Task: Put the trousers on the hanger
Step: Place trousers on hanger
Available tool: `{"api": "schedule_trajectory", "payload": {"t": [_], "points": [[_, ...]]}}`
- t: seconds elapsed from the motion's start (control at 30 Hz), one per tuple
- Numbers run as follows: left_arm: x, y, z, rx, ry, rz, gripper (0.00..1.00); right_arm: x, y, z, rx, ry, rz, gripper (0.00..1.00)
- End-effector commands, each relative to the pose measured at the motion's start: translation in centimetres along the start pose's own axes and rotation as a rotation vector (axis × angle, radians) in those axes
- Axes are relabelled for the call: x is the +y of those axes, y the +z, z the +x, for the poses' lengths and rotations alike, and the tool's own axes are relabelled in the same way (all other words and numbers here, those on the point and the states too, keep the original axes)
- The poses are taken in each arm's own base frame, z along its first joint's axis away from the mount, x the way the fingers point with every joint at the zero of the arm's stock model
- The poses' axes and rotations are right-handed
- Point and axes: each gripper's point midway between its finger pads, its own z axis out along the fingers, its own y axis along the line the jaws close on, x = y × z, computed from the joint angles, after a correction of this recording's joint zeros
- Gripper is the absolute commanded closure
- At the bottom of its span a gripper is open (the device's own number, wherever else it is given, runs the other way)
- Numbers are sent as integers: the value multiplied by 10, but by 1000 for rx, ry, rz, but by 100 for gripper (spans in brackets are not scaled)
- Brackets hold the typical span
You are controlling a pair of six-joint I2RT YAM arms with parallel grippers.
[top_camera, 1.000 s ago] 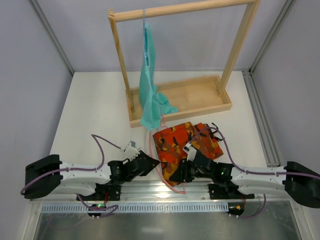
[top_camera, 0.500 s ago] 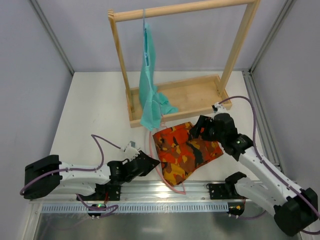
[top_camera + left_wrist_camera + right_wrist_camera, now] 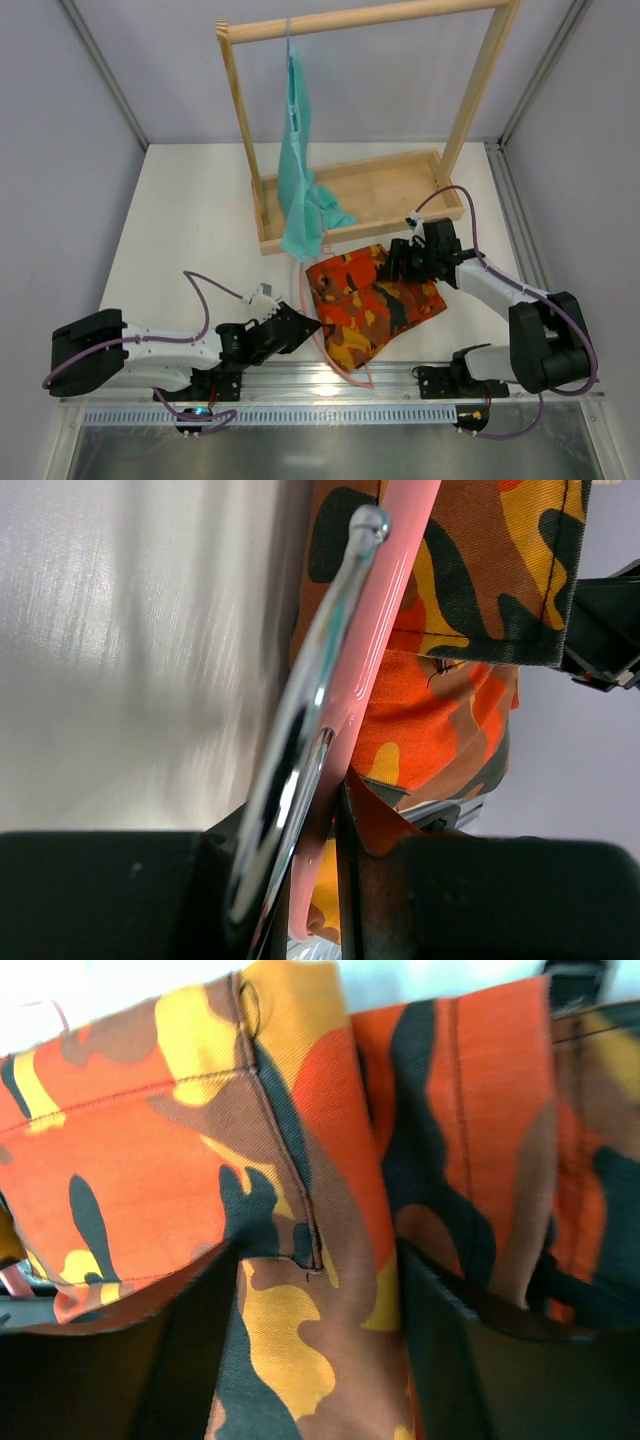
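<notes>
The camouflage trousers (image 3: 372, 305) lie folded on the white table in front of the wooden rack. The pink hanger (image 3: 312, 340) lies along their left edge and curves under their near corner. My left gripper (image 3: 303, 328) is shut on the hanger; in the left wrist view the pink arm (image 3: 400, 570) and metal hook (image 3: 325, 670) run up from between my fingers, with trousers (image 3: 440, 710) beside them. My right gripper (image 3: 400, 262) is low at the trousers' far edge. In the right wrist view its jaws (image 3: 315, 1340) stand apart with camouflage cloth (image 3: 150, 1160) between them.
A wooden rack (image 3: 355, 20) stands behind on a shallow wooden base (image 3: 400, 195). A plain teal garment (image 3: 300, 170) hangs from its bar on a thin hanger, reaching almost to the trousers. A metal rail (image 3: 330, 380) runs along the near table edge.
My right arm swung from the near edge out and round to the trousers' far right edge, then came lower onto it. The trousers' right part lies flatter. The left arm has not moved.
</notes>
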Motion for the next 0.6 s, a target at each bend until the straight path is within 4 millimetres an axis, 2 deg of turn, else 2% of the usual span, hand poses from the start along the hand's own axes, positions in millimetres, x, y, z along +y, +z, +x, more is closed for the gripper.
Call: {"api": "schedule_trajectory", "payload": {"t": [0.0, 0.03, 0.1, 0.13, 0.17, 0.2, 0.27, 0.3, 0.33, 0.37, 0.4, 0.47, 0.53, 0.57], "points": [[49, -5, 28, 139, 119, -142, 100, 21, 3, -7, -74, -21, -144, 38], [46, -5, 29, 143, 116, -138, 100, 15, 6, 2, -66, -1, -129, 44], [49, -3, 30, 140, 115, -153, 100, 12, 7, 2, -88, 8, -119, 65], [53, -2, 29, 136, 114, -157, 100, 13, 6, -1, -104, 14, -123, 73], [49, -1, 30, 135, 94, -137, 100, 16, 4, -6, -126, 28, -125, 89], [52, 1, 31, 133, 89, -147, 100, 17, 2, -11, -147, 47, -120, 96], [55, 2, 30, 121, 96, -158, 99, 37, -11, -38, -258, 69, -176, 96], [59, 3, 30, 115, 102, -173, 100, 50, -20, -60, -325, 46, -207, 96], [59, 4, 31, 113, 96, -174, 99, 56, -28, -70, -349, 43, -200, 96], [62, 5, 30, 112, 90, -179, 100, 48, -34, -83, -393, 58, -134, 96], [60, 6, 33, 119, 74, -167, 100, 45, -45, -91, -408, 61, -89, 96], [60, 10, 36, 124, 78, -175, 100, 27, -67, -105, -496, 102, -3, 96], [75, 11, 35, 114, 128, -244, 100, 7, -70, -102, -536, 174, 29, 96], [76, 12, 35, 112, 133, -253, 100, -5, -73, -103, -562, 201, 55, 96]]}}
